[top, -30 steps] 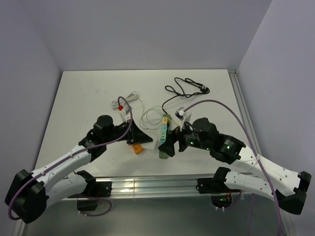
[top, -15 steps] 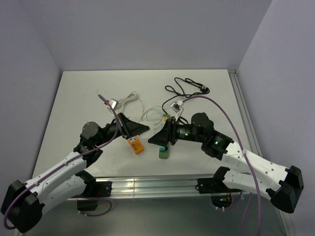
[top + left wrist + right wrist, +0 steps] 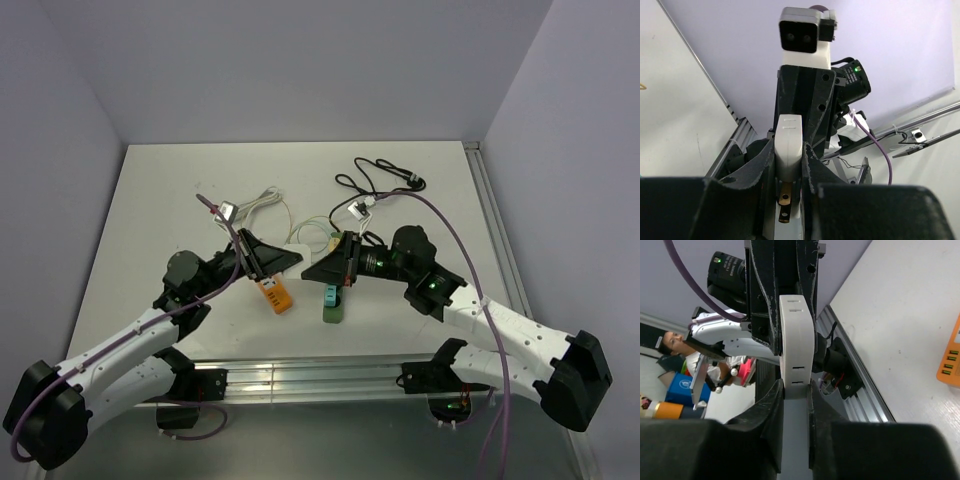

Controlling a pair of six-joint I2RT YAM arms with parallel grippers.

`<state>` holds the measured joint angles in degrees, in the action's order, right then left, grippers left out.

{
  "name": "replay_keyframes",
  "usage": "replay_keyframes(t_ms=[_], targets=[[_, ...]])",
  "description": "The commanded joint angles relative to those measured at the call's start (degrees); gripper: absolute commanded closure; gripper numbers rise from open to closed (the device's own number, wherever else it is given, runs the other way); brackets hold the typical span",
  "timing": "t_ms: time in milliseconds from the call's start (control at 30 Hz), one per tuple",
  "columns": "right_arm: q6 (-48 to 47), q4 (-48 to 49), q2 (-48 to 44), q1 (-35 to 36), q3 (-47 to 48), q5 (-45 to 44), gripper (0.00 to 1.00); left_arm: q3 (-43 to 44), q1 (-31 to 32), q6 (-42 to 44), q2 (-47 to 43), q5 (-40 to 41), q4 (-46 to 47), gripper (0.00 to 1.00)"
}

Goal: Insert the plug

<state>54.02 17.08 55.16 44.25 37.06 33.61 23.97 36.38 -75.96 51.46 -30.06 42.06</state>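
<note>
The plug (image 3: 789, 142) sits clamped between the fingers of my left gripper (image 3: 292, 258), raised off the table (image 3: 180, 200). Its metal prongs (image 3: 785, 201) show at the end nearest my wrist camera. Directly ahead, tip to tip, my right gripper (image 3: 312, 270) is clenched on the other end of the same white plug with its slots visible. Below and just beside my left gripper lies an orange block (image 3: 276, 295), and under my right gripper a green block (image 3: 332, 304). Beyond them are a black cable (image 3: 375, 180) and a white cable (image 3: 262, 203).
</note>
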Motion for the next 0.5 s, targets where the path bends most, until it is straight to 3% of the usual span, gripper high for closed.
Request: replay_keyframes(t_ms=[0,100,200,233,333,467], targets=[[0.3,5.9,1.7,-0.3,1.4,2.1,0.97,-0.2,0.6,-0.9,-0.6,-0.9,3.6,1.0],[-1.4,5.3,1.4,-0.2,1.6,3.4,1.0,0.2,0.7,0.7,-0.8,-1.6,1.2,0.99],[-3.5,2.6,-1.7,-0.2,1.3,3.2,1.0,2.0,0.7,4.3,-1.7,-1.5,-5.1,0.71],[-4.9,0.2,-2.4,-0.2,1.3,3.2,1.0,2.9,0.7,6.5,-2.7,-1.3,-6.8,0.5],[-8.8,-7.5,-4.3,-0.2,2.9,4.1,1.0,5.4,0.8,11.6,-5.6,1.0,-16.1,0.15],[-12.7,-15.5,-5.2,-0.3,5.6,5.4,1.0,8.5,0.7,17.5,-9.8,5.3,-26.1,0.05]])
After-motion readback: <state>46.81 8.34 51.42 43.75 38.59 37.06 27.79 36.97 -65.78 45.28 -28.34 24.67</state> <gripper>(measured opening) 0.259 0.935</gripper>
